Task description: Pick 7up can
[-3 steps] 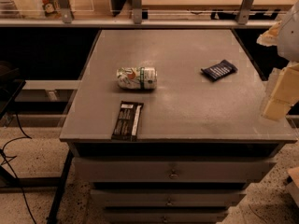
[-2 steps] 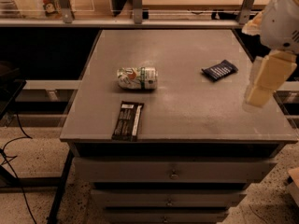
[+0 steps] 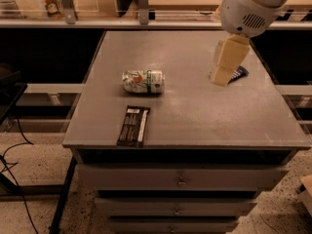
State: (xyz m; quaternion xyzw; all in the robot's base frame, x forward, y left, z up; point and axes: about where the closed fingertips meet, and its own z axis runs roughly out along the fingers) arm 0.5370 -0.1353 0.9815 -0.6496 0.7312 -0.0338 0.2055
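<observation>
Grey surface, flat top. Lying on it: 7up can on its side, left of centre; brown bar wrapper flat near the front edge, in front of the can, not touching it; blue snack packet at far right, partly hidden behind the gripper, which hangs over the right side

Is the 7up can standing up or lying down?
Lying down: the 7up can rests lengthwise on the table. The gripper hovers apart, near the blue packet.

No legible text. 7up can: red-and-green mark, possibly a logo, unreadable. Bar wrapper, near the can on its camera side: pale print, illegible. Gripper: well right of the can.
</observation>
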